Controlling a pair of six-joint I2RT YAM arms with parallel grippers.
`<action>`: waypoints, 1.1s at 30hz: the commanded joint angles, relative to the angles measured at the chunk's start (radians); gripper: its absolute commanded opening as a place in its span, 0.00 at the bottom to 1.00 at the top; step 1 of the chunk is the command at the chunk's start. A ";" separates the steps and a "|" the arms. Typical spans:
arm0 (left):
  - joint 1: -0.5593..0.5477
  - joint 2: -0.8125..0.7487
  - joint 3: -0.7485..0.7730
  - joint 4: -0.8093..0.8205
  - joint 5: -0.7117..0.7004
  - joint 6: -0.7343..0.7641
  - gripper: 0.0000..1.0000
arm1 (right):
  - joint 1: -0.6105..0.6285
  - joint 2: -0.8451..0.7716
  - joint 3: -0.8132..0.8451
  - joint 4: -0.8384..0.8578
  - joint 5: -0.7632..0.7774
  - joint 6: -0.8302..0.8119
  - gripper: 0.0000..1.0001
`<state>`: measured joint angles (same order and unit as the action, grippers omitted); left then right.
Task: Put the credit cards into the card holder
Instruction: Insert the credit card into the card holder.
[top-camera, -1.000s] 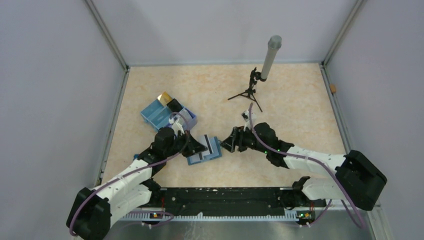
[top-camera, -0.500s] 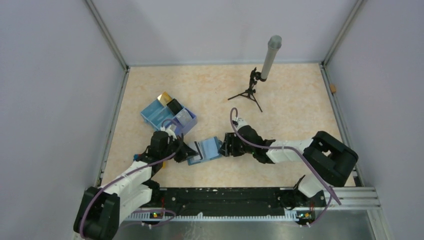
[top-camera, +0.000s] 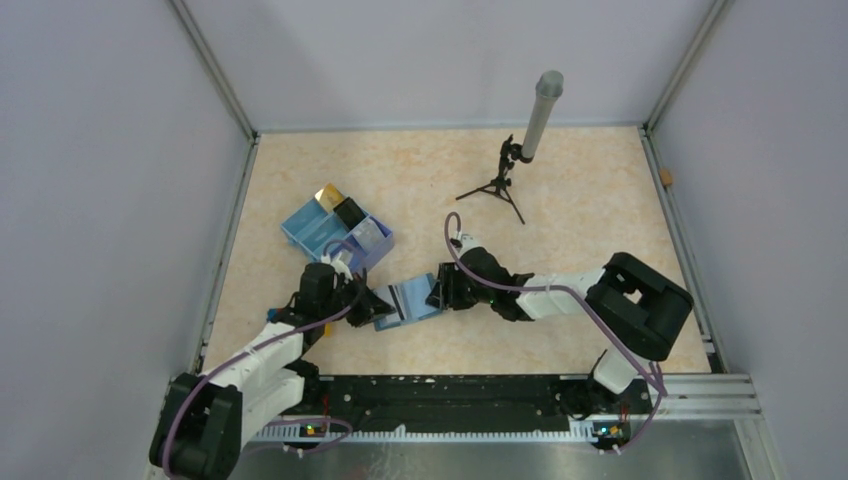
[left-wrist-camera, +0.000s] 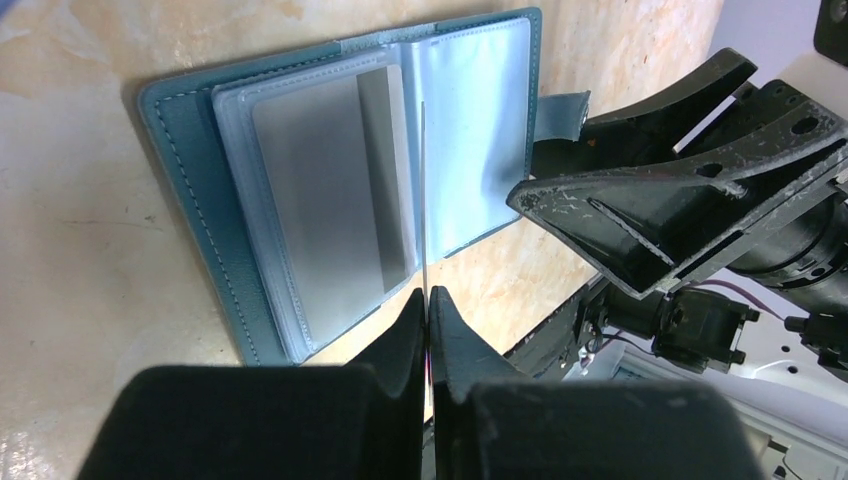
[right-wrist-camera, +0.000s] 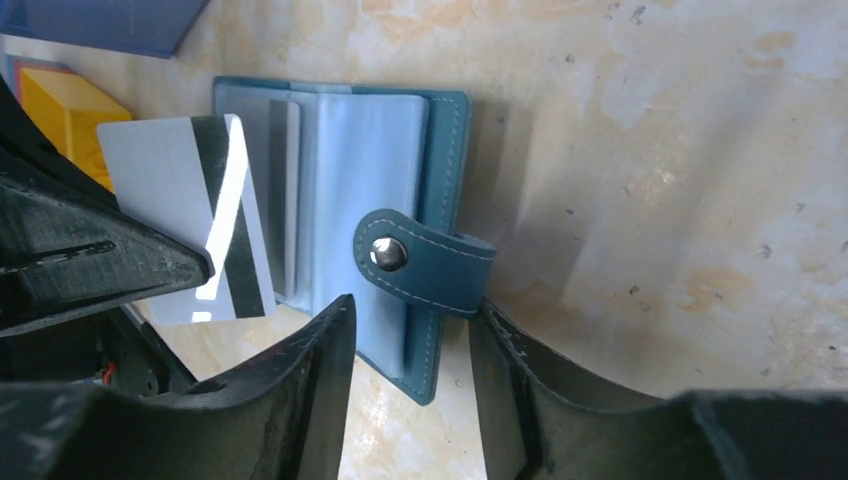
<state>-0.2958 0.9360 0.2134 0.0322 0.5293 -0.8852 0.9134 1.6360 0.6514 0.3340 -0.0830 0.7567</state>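
Left gripper: pinched tight on the lower edge of a pale silvery-blue credit card with a dark stripe, holding it upright just over the open pages of the teal card holder. Right gripper: half spread, straddling the holder's clasp side with the snap strap between the fingers; cannot tell whether either finger touches yet.

Since a second ago: right arm swung in low against the holder's right edge, jaws narrowing all the while; left wrist dropped lower and drew slightly back with the card. Probably means bracing the holder flat so the card can slide into a clear sleeve. Not yet inserted. Something grey and card-shaped, perhaps a card, seemingly sits in a left-hand sleeve.

Around: blue partitioned tray behind the left arm, with a gold card and a black card waiting in it. Yellow block beside the left fingers. Small tripod with a grey cylinder well apart at the back.

In the way: strap sticking up at the right edge, and both grippers crowding the same small holder.
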 joint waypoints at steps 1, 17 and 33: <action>0.006 0.019 -0.007 0.039 0.027 0.022 0.00 | 0.018 0.029 0.058 -0.093 0.076 -0.002 0.41; 0.006 0.098 -0.004 0.163 0.057 -0.004 0.00 | 0.023 0.075 0.088 -0.193 0.144 0.027 0.14; 0.006 0.225 -0.016 0.287 0.085 -0.083 0.00 | 0.023 0.085 0.090 -0.202 0.150 0.044 0.12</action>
<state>-0.2951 1.1423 0.2005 0.2562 0.5930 -0.9524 0.9276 1.6806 0.7288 0.2146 0.0265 0.8070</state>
